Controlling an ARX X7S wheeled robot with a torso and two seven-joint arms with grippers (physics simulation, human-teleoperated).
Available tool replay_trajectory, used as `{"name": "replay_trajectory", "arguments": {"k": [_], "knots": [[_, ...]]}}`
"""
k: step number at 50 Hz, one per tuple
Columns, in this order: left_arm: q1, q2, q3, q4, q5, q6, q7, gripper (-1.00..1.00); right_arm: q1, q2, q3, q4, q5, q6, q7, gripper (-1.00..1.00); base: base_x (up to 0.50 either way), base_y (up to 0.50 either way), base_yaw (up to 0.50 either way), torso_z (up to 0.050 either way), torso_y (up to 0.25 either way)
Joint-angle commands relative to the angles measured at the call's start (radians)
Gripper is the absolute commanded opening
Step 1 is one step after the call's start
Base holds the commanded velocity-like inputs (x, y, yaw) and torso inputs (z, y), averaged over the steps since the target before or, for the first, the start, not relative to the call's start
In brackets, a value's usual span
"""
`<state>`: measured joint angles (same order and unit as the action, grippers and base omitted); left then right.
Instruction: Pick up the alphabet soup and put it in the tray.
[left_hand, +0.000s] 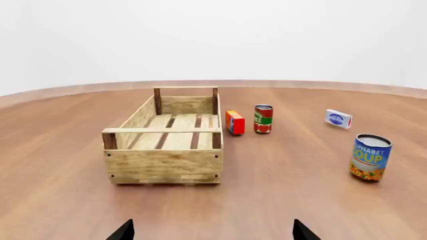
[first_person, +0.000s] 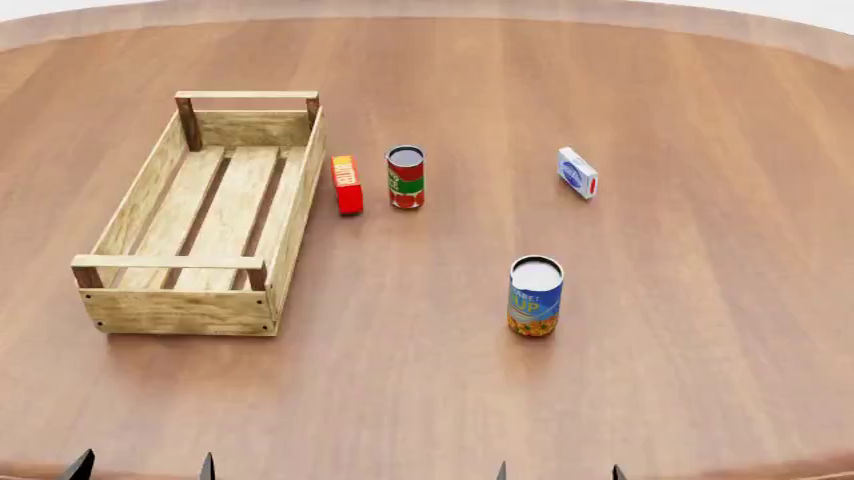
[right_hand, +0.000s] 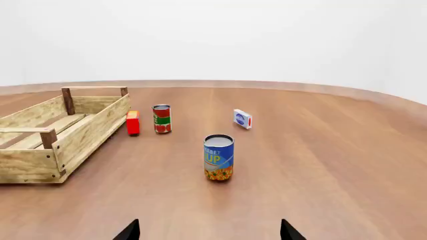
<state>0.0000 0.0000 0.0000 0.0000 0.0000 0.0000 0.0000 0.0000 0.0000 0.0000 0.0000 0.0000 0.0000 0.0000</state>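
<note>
The alphabet soup can (first_person: 535, 296), with blue label, yellow lettering and silver top, stands upright on the wooden table, right of centre. It also shows in the right wrist view (right_hand: 219, 157) and the left wrist view (left_hand: 370, 157). The tray (first_person: 147, 222), a light-wood slatted crate with darker corner posts, sits at the left and holds nothing; it shows in the left wrist view (left_hand: 164, 165) and the right wrist view (right_hand: 27, 164). My left gripper (first_person: 142, 468) and right gripper (first_person: 558, 471) are open and empty at the near edge, well short of the can.
A red and green can (first_person: 406, 177) and a small red box (first_person: 347, 185) stand just right of the tray's far end. A white and blue box (first_person: 578, 172) lies further right. The round table edge (first_person: 747, 25) curves behind.
</note>
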Motion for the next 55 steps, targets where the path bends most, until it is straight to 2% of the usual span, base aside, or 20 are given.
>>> {"name": "replay_trajectory", "arguments": {"k": [1,8,19,55], "knots": [[-0.003,-0.015,0.026,-0.016,0.006,0.023,-0.032,1.0,0.02,0.015,-0.019,0.029,0.007,0.003,0.028,1.0,0.0,0.0,0.0,0.0,0.0],[0.005,-0.04,0.053,-0.006,-0.018,0.019,-0.059,1.0,0.01,0.041,-0.054,0.017,0.006,-0.022,0.06,1.0,0.02,0.04,0.0,0.0,0.0],[-0.001,-0.06,0.082,-0.022,-0.027,0.033,-0.083,1.0,0.015,0.061,-0.08,0.024,0.03,-0.028,0.076,1.0,0.23,0.34,0.0,0.0,0.0],[0.005,-0.107,0.143,-0.027,-0.034,0.078,-0.144,1.0,0.008,0.105,-0.132,0.008,0.072,-0.042,0.118,1.0,0.36,0.37,0.0,0.0,0.0]]}}
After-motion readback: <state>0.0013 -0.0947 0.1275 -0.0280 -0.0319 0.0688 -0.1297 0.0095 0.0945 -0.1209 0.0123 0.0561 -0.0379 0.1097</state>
